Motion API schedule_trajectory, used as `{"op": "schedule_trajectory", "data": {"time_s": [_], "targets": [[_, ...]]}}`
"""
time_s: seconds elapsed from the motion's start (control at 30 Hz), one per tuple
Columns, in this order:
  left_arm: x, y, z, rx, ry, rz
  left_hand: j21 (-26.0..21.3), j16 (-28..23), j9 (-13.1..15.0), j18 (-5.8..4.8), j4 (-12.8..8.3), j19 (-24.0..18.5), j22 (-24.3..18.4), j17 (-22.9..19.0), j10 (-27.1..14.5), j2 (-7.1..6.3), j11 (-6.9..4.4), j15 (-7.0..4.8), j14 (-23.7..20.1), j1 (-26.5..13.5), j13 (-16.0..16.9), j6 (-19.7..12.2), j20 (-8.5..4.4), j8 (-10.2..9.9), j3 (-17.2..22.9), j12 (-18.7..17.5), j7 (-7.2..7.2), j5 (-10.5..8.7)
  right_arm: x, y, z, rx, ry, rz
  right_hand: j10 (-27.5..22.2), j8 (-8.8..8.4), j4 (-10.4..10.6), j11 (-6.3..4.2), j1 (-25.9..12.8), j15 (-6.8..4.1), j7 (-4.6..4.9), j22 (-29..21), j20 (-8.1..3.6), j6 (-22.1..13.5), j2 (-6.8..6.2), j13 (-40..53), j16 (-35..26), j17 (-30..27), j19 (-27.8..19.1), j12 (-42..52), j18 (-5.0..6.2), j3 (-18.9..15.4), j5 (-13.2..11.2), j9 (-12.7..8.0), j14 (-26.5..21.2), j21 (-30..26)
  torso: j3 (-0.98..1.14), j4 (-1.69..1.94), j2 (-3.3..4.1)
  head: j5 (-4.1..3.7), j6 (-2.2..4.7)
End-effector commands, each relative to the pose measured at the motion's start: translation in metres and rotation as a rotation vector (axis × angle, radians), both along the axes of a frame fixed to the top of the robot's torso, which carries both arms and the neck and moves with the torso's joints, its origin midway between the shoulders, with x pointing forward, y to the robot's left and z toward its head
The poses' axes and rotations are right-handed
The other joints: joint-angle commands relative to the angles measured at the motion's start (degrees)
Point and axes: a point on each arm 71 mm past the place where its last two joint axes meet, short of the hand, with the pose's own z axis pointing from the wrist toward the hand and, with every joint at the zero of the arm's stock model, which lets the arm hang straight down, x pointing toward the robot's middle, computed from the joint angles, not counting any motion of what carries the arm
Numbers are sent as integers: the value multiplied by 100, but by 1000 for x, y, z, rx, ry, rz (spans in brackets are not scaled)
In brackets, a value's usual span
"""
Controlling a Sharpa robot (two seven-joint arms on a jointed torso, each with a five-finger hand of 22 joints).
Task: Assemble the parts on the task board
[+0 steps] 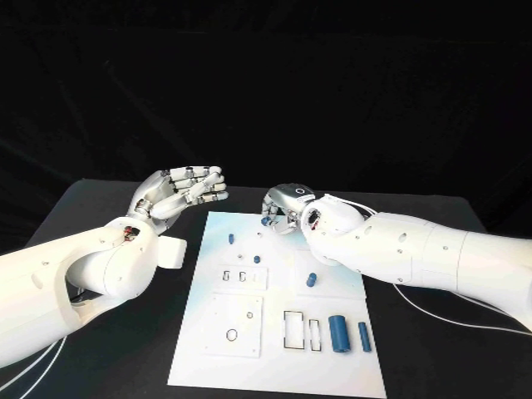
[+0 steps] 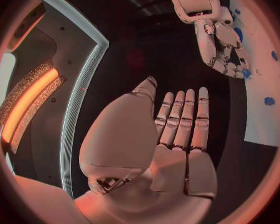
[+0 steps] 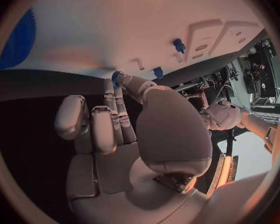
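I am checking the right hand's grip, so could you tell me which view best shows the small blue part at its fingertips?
The right wrist view: the blue part sits at the right hand's fingertips, against the task board. The head view shows only a blue speck; the left wrist view, a distant glimpse.

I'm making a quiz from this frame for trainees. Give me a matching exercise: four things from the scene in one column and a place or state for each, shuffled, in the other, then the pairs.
Things:
1. left hand
2. right hand
3. large blue cylinder
4. task board

Places or states:
A. lying on the board's near right part
B. white plate on the black table
C. raised beside the board's left edge, holding nothing
D. at the board's far edge, fingertips at a small blue part

Pairs: 1-C, 2-D, 3-A, 4-B
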Motion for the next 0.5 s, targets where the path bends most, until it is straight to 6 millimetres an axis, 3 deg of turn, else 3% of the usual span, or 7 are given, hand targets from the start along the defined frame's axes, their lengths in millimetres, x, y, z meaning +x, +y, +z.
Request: {"op": "schedule_trajectory", "data": {"time_s": [0.03,0.3,0.5], "targets": [[0,-2,2,-10,-6,-19,19,-28,-6,64,0,9,-6,9,24,-11,10,8,-51,63,-2,27,29,-8,47,-29,197,-29,0,0,-3,-23,11,-1,16,19,18,22,-64,-33,6,-15,-6,-14,0,-5,41,2,-47,13,-96,26,-4,22,192,-25,-2,8,3,-5,8],[0,-3,2,-10,-6,-20,19,-28,-6,64,0,9,-6,9,24,-11,10,8,-51,63,-2,27,29,-8,47,-29,197,-29,2,4,-1,9,0,4,-530,-208,78,221,-268,129,195,-265,123,-500,-210,-136,-44,-236,-239,-175,-45,80,-145,15,117,-236,-9,14,7,6,18],[0,-2,2,-10,-7,-19,19,-28,-6,64,0,9,-6,9,24,-11,10,8,-51,63,-2,27,29,-8,47,-29,197,-29,3,5,-1,27,-1,8,-851,-328,102,280,-295,181,233,-590,188,-697,-280,-231,-183,-549,-442,-154,30,-8,-257,9,27,-501,-10,5,4,19,11]]}}
